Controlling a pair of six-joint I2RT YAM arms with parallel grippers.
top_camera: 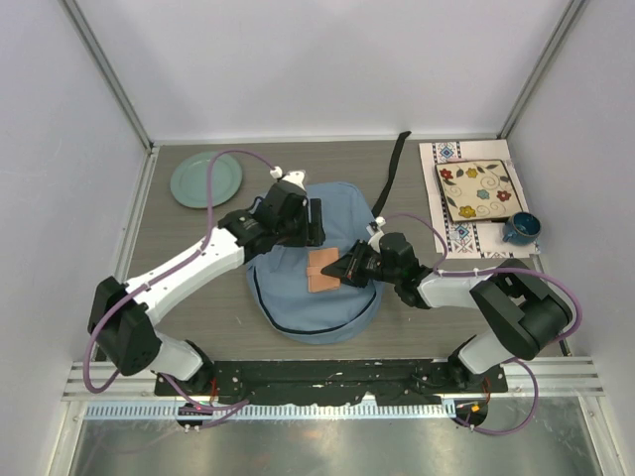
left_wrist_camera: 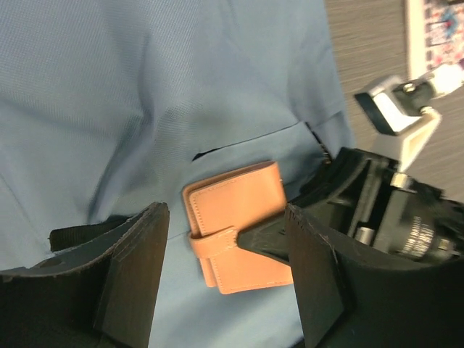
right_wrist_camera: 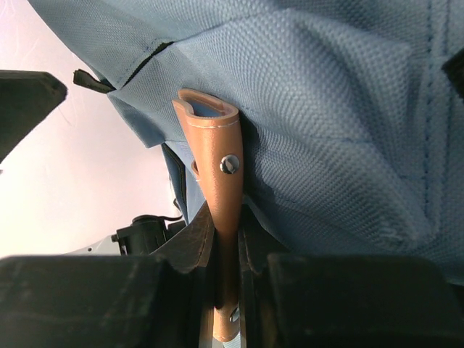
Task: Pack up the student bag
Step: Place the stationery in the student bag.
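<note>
The student bag (top_camera: 298, 307), light blue-grey fabric, lies flat in the middle of the table. On its top lies a tan leather wallet (top_camera: 322, 270) with a snap strap. My right gripper (top_camera: 347, 270) comes in from the right and is shut on the wallet's edge. The right wrist view shows the wallet (right_wrist_camera: 217, 167) pinched edge-on in that gripper (right_wrist_camera: 226, 225), pressed against the bag's fabric (right_wrist_camera: 333, 145). My left gripper (top_camera: 313, 223) hovers over the bag's far part. It stands open (left_wrist_camera: 223, 214) with nothing in it, the wallet (left_wrist_camera: 239, 217) below and between its fingers beside a dark pocket slit.
A green plate (top_camera: 205, 179) sits at the back left. At the back right a patterned placemat (top_camera: 451, 233) carries a flowered square plate (top_camera: 477, 190), with a blue cup (top_camera: 520, 228) beside it. The bag's black strap (top_camera: 394, 169) trails toward the back wall.
</note>
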